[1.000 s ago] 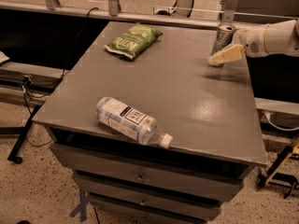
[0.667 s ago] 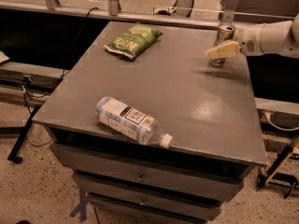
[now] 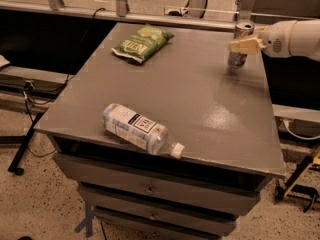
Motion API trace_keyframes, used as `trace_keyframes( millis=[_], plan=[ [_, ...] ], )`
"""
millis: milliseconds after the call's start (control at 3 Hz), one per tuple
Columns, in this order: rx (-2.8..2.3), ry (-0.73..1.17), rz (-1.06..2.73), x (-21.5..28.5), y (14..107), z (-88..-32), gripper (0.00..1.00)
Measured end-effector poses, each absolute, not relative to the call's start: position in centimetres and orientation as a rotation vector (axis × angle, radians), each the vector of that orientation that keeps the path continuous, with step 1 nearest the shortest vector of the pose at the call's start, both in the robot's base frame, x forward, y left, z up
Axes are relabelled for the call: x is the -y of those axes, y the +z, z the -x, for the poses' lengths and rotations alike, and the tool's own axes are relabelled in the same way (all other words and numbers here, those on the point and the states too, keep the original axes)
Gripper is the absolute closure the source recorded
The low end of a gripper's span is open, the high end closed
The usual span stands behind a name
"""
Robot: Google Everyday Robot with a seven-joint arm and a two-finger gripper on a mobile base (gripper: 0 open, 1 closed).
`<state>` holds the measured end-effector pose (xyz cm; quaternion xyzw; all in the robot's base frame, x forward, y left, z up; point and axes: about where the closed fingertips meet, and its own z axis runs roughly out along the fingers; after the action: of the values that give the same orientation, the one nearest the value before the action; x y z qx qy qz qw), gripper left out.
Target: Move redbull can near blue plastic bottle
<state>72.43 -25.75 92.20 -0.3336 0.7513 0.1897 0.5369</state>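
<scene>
Camera view: the only view you have, looking down across the tabletop [image 3: 200, 99] from its front edge.
Redbull can [image 3: 237, 59]: you see it standing upright near the far right corner, close to the right edge, shiny top rim facing up.
Gripper [image 3: 240, 45]: it reaches in from the right on the white arm [image 3: 295, 36]; its cream tip lies across the can's middle, at the can.
Gripper state: you cannot tell whether it is wide, narrow or clamped on the can.
Blue plastic bottle [image 3: 135, 128]: it lies on its side by the front edge, left of the middle, with its white cap [image 3: 177, 150] pointing right, just at that edge.
Can to bottle: you have them well apart, diagonally across the tabletop.
Green chip bag [image 3: 142, 43]: it lies flat near the far edge, toward the far left corner.
Below the top: you see grey drawers [image 3: 150, 189] stacked under the front edge.
</scene>
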Motion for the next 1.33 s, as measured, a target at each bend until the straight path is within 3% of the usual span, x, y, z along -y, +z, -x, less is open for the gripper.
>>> trace_keyframes(
  millis=[333, 667, 1333],
  plan=[
    [-1.719, 0.508, 0.83, 24.4, 97.8, -68.7, 0.86],
    [-1.718, 0.53, 0.852, 23.8, 97.9, -68.1, 1.0],
    [-1.705, 0.772, 0.905, 18.2, 94.8, -61.8, 1.0]
  ],
)
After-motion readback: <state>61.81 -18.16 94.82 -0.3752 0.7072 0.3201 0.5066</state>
